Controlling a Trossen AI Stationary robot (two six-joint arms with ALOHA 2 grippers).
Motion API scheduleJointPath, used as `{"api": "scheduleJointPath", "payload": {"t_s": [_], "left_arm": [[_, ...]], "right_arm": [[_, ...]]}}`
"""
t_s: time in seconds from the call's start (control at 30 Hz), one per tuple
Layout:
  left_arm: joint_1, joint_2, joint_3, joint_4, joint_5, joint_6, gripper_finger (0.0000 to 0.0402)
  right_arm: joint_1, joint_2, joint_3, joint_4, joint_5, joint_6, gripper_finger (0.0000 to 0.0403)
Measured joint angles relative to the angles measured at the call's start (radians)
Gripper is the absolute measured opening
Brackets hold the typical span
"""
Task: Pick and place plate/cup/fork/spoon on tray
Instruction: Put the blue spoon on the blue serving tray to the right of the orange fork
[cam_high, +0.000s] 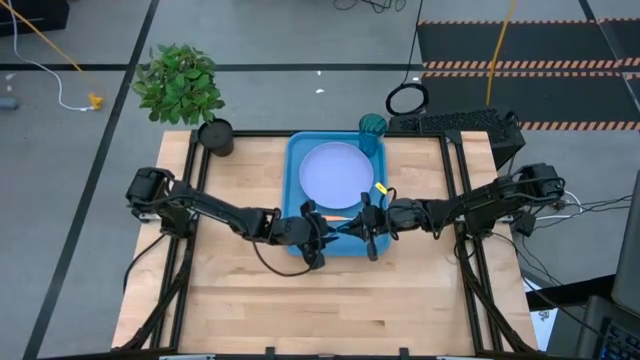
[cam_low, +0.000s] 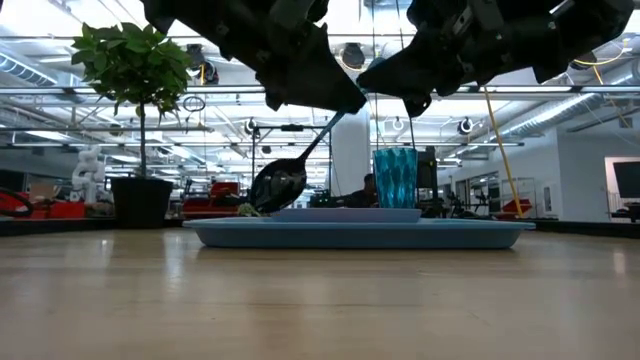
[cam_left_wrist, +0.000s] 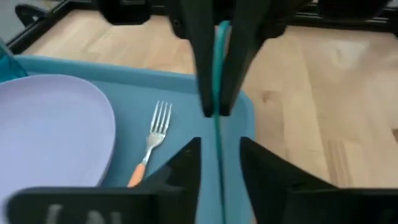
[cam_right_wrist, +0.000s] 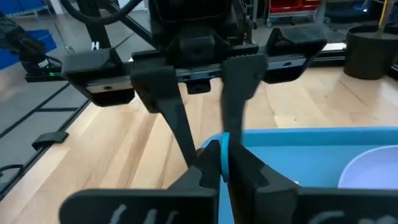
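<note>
The blue tray (cam_high: 294, 160) holds the lavender plate (cam_high: 335, 172), the teal cup (cam_high: 372, 128) in its far right corner, and the orange-handled fork (cam_left_wrist: 152, 146) near its front rim. Both grippers meet over the tray's near edge. My right gripper (cam_high: 360, 226) is shut on the spoon's light-blue handle. My left gripper (cam_high: 335, 229) is open, with one finger on each side of that handle and not touching it. The spoon's dark bowl (cam_low: 278, 185) hangs low under the left gripper. My right gripper pinches the spoon's light-blue handle (cam_right_wrist: 222, 154) between its two fingers, toward the handle's free end. The fingers come nearly level from the table's right and lie along the handle. The spoon slants down toward the table's left, bowl (cam_low: 278, 185) lowest. Whether the bowl touches the tray, I cannot tell.
A black plant pot (cam_high: 215, 137) with a green plant stands at the table's far left corner. Bare wood lies on the near half of the table and on both sides of the tray.
</note>
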Motion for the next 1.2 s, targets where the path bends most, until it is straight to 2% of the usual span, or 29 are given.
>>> {"api": "scheduleJointPath", "payload": {"t_s": [0.13, 0.17, 0.33, 0.5, 0.6, 0.73, 0.9, 0.97, 1.1, 1.2], "left_arm": [[0.0, 0.0, 0.0, 0.024, 0.004, 0.02, 0.0021], [0.001, 0.0, 0.0, 0.023, 0.005, 0.019, 0.0014], [-0.002, -0.001, 0.0, 0.037, 0.005, 0.017, 0.0015], [-0.008, -0.034, 0.0, 0.025, 0.001, 0.029, 0.0008], [-0.019, -0.07, 0.0, 0.004, -0.017, 0.038, 0.0008], [-0.052, -0.128, -0.001, -0.022, -0.148, 0.047, 0.0006], [-0.092, -0.165, -0.001, 0.044, -0.454, 0.084, 0.0006], [-0.095, -0.162, -0.001, 0.123, -0.541, 0.109, 0.0005], [-0.079, -0.097, 0.0, 0.34, -0.578, 0.177, 0.0007], [-0.065, -0.029, -0.001, 0.534, -0.596, 0.231, 0.0005]], "right_arm": [[0.001, 0.0, 0.001, -0.007, -0.004, -0.014, 0.0], [0.001, 0.0, 0.001, -0.007, -0.001, -0.022, 0.0], [0.001, 0.0, 0.001, 0.013, -0.004, -0.029, 0.0013], [0.01, -0.047, 0.002, 0.033, 0.014, -0.02, 0.0053], [0.031, -0.101, 0.003, -0.022, 0.075, -0.026, 0.0081], [0.066, -0.168, 0.003, -0.103, 0.202, -0.054, 0.0114], [0.119, -0.204, 0.003, -0.12, 0.36, -0.085, 0.0137], [0.147, -0.203, 0.003, -0.111, 0.43, -0.112, 0.014], [0.173, -0.175, 0.002, -0.083, 0.55, -0.178, 0.0141], [0.167, -0.153, 0.002, -0.081, 0.581, -0.185, 0.0141]]}}
